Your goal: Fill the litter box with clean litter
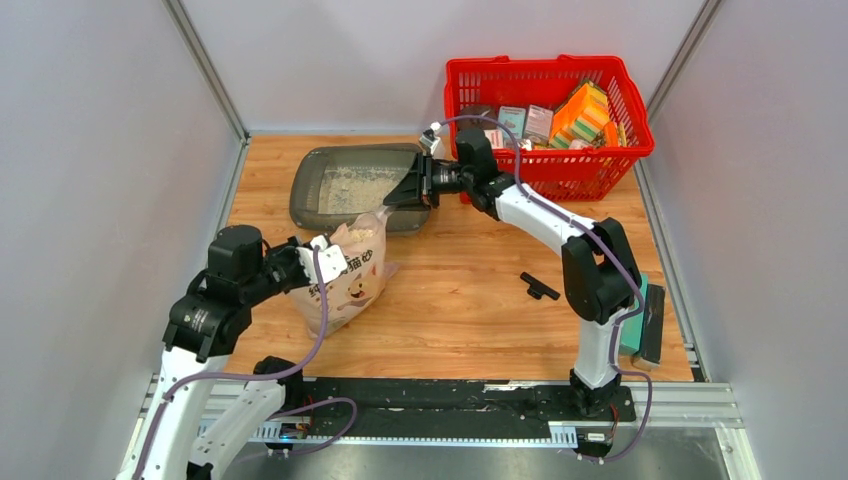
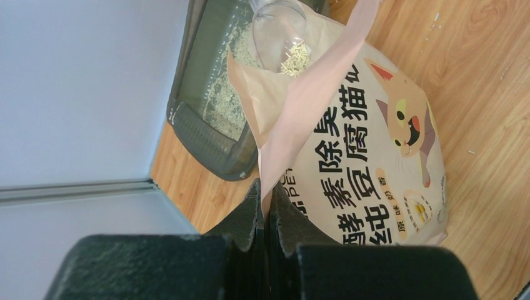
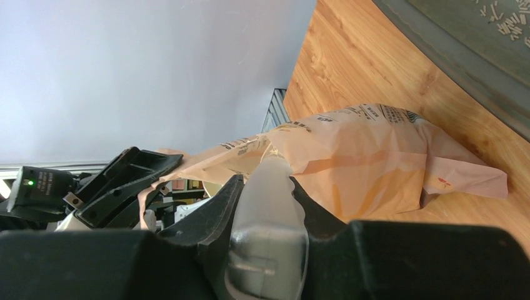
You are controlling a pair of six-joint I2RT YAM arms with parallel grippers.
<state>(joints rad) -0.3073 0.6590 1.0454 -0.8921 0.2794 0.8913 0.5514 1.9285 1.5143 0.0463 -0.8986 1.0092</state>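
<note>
The dark grey litter box (image 1: pixel 330 185) lies at the back left of the table with a thin layer of clean litter (image 1: pixel 350 185) in it. In front of it stands the pinkish-cream litter bag (image 1: pixel 352 280), mouth open toward the box. My left gripper (image 2: pixel 265 189) is shut on the bag's (image 2: pixel 369 169) top edge. My right gripper (image 3: pixel 265 182) is shut on the handle of a translucent scoop (image 3: pixel 269 194). The scoop's bowl (image 2: pixel 278 31) is at the bag's mouth with some granules (image 2: pixel 295 57) in it. The litter box rim (image 3: pixel 462 59) lies just beyond.
A red mesh basket (image 1: pixel 600 165) full of boxes stands at the back right, close behind my right arm. A small black part (image 1: pixel 539 289) lies on the wood right of centre. A teal and black object (image 1: pixel 642 318) sits at the table's right edge. Grey walls enclose three sides.
</note>
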